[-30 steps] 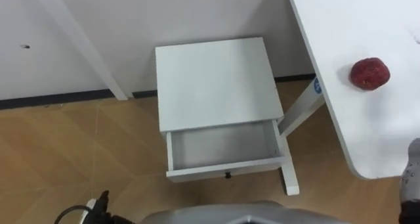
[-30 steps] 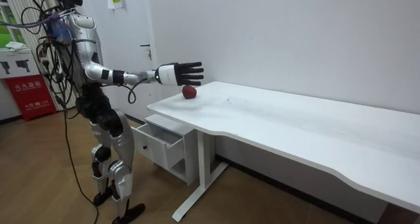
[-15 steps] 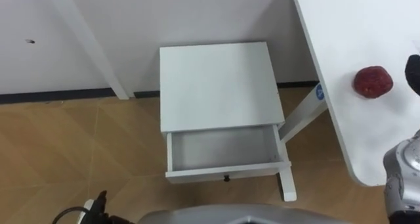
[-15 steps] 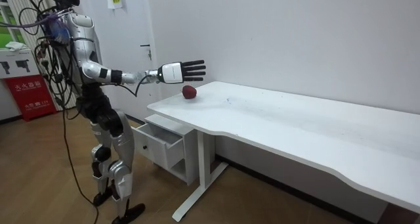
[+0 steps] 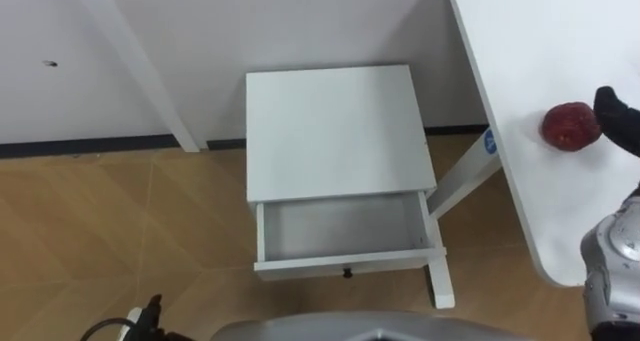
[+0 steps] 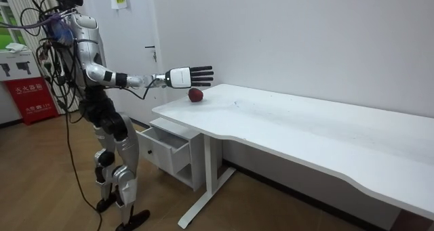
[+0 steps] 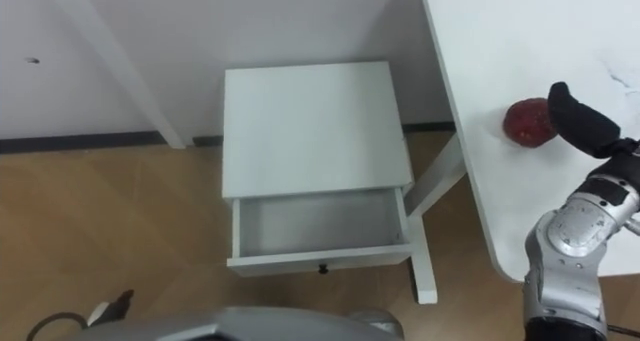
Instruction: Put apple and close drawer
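Observation:
A dark red apple point(image 5: 570, 126) lies on the white desk point(image 5: 540, 41) near its left end. My right hand point(image 7: 585, 121) reaches over the desk from the lower right, open, its dark fingers just right of the apple point(image 7: 528, 120) and a little above it. In the room view this hand point(image 6: 193, 75) hovers with straight fingers over the apple point(image 6: 195, 95). Left of the desk stands a white bedside cabinet point(image 5: 335, 131). Its drawer point(image 5: 340, 226) is pulled out towards me, with nothing inside.
I stand on the wooden floor point(image 5: 100, 231) in front of the cabinet, at the desk's end. A desk leg point(image 5: 455, 181) slants down right beside the drawer's right side. A white wall point(image 5: 250, 21) runs behind the cabinet.
My right arm has moved a little over the desk, bringing the hand in from the right, closer to the apple. The apple and the drawer have stayed put.

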Robot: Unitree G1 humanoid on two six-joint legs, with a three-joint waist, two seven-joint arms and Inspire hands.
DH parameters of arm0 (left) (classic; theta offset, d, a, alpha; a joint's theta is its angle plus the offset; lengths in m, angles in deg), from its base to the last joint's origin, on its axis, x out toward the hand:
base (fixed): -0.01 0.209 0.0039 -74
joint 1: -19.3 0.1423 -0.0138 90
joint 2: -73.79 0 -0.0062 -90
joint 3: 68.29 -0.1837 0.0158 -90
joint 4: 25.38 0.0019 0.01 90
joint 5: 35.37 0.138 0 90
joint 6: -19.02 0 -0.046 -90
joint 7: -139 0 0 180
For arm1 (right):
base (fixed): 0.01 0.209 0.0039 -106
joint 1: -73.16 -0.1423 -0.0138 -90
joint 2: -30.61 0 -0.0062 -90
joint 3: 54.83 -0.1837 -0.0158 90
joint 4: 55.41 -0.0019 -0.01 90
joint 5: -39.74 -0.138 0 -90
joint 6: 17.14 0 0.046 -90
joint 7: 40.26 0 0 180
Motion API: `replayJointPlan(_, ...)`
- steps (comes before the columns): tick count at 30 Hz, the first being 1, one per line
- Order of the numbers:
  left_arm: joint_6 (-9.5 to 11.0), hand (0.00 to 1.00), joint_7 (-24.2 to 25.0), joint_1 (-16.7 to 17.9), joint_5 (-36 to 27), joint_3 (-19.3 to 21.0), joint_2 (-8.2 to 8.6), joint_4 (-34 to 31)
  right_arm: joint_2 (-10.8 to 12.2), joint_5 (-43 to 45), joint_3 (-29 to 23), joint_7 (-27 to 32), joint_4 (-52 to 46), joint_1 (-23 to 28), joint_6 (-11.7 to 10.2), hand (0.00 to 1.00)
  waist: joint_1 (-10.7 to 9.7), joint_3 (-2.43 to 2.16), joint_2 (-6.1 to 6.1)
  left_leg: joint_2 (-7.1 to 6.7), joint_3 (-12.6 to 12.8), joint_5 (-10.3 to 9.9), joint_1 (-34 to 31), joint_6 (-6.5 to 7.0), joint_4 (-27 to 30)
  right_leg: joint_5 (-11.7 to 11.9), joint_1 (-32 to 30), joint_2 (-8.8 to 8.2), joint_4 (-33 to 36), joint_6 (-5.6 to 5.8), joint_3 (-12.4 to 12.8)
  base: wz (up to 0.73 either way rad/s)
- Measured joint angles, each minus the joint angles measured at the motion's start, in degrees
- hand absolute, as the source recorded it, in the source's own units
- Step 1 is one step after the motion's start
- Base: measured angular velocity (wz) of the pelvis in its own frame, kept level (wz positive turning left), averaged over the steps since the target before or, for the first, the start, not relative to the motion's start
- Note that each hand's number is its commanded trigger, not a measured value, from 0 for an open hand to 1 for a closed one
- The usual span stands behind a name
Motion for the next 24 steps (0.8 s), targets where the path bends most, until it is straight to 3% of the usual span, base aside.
replayJointPlan(8, -0.7, 0.0, 1.0, 1.1, 0.0, 0.0, 0.01, -0.1, -0.3, 0.1, 0.4, -4.8, 1.5, 0.0, 1.7, 0.0, -0.4, 0.01, -0.25, 0.01, -0.1, 0.0, 0.2, 0.0, 0.0, 0.0, 0.2, 0.0, -0.1, 0.0, -0.2, 0.0)
replayJointPlan(21, -1.1, 0.0, 2.3, 1.2, 0.2, 0.3, -0.33, -0.1, -1.2, 2.1, 0.3, -11.0, 6.4, -1.0, 2.0, 0.0, -0.2, 0.05, -1.27, 0.02, -0.5, 0.0, 0.6, -0.02, -0.1, 0.1, 1.0, -0.01, -0.7, -0.11, -0.8, 0.01)
replayJointPlan(24, -1.0, 0.0, 2.7, 1.2, 0.5, 0.2, -0.65, -0.1, -2.7, 2.1, 0.5, -13.6, 10.1, -3.2, 2.2, 0.0, 0.1, 0.14, -1.46, 0.04, -0.3, 0.0, 0.6, -0.02, 0.0, 0.2, 1.0, -0.01, -0.7, -0.13, -0.8, 0.0)
